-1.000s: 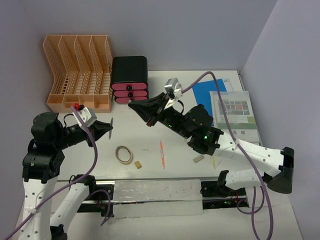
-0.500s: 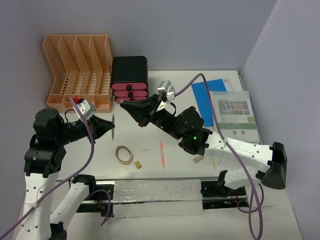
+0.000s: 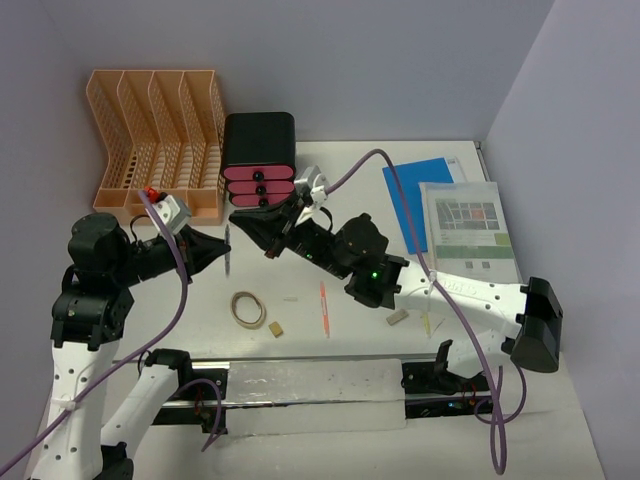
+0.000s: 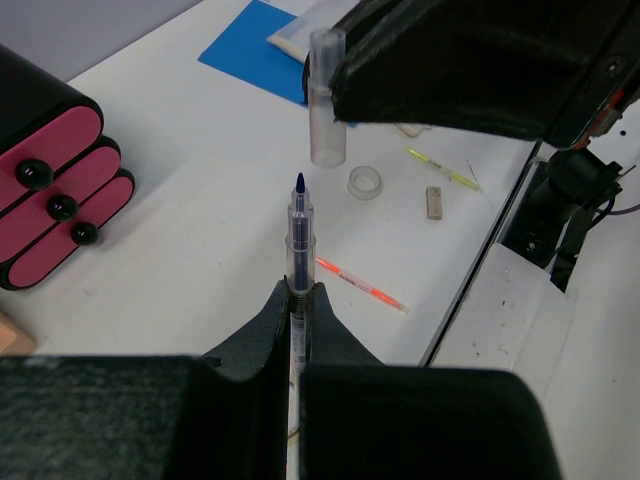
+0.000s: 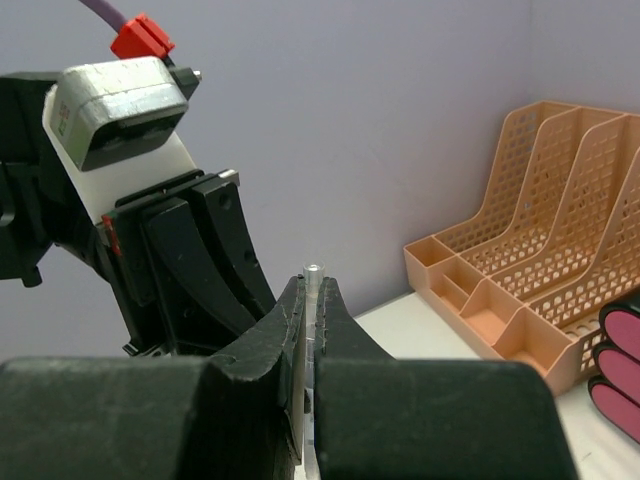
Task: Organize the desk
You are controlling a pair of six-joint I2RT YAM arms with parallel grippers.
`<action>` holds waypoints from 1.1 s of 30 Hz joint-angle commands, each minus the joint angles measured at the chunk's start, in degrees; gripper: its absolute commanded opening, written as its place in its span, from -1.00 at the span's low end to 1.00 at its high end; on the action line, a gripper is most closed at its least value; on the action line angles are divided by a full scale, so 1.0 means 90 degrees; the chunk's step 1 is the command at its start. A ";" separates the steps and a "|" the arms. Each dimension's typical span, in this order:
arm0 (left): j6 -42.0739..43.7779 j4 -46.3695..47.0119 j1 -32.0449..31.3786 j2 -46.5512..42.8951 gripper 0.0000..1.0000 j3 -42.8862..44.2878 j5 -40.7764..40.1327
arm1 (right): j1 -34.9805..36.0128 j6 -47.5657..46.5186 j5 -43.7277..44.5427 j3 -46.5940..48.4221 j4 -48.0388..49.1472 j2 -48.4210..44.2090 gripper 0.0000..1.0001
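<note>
I hold the left gripper (image 4: 300, 292) clamped on a pen (image 4: 300, 225) and the right gripper (image 5: 312, 292) pinched shut on a clear cap (image 5: 314, 272) just beyond the pen's tip, above the desk (image 3: 360, 335), where the rack (image 3: 155, 140) and drawer box (image 3: 258, 140) stand far-left (drawers closed, contents hidden).

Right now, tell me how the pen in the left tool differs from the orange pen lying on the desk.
The pen is gripped in the left tool, raised off the desk; the orange pen lies flat on it, untouched. The held pen has a clear barrel and a bare dark blue tip; the orange pen is mostly orange-red. Both are slim and straight.
</note>
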 commanded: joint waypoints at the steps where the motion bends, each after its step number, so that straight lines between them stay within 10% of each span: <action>1: -0.0109 0.0268 0.0040 0.0008 -1.00 -0.0013 0.0045 | 0.0055 0.0106 -0.0106 0.0327 0.0185 0.0112 -1.00; 33: -0.0124 0.0253 0.0040 -0.0046 -1.00 -0.0009 -0.0059 | 0.0079 0.0003 0.0125 0.0284 0.0019 0.0315 -1.00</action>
